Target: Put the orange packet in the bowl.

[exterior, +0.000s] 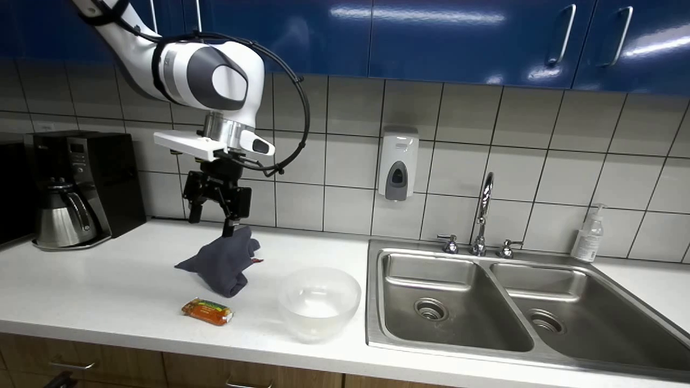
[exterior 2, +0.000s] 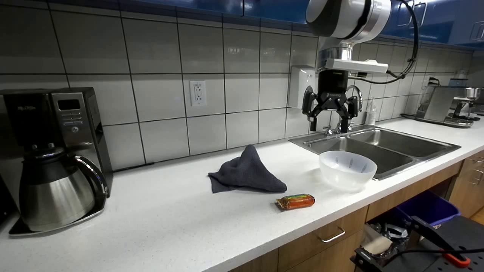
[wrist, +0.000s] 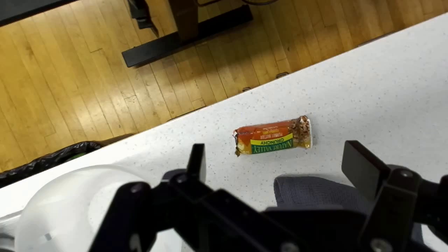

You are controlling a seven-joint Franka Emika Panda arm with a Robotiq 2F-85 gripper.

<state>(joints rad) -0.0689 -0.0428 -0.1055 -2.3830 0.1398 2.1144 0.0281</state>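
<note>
The orange packet (exterior: 207, 311) lies flat on the white counter near its front edge; it also shows in an exterior view (exterior 2: 295, 201) and in the wrist view (wrist: 273, 137), where its green and yellow label faces up. The translucent bowl (exterior: 318, 302) stands upright on the counter between the packet and the sink; it also shows in an exterior view (exterior 2: 348, 170) and partly in the wrist view (wrist: 70, 206). My gripper (exterior: 211, 223) is open and empty, pointing down high above the counter. In the wrist view its fingers (wrist: 276, 159) stand wide apart, with the packet beyond their tips.
A crumpled dark grey cloth (exterior: 223, 264) lies behind the packet, with a small red bit (exterior: 257, 261) at its side. A steel double sink (exterior: 458, 307) is beyond the bowl. A coffee maker (exterior 2: 72, 124) with a carafe stands at the counter's far end. A tiled wall is behind.
</note>
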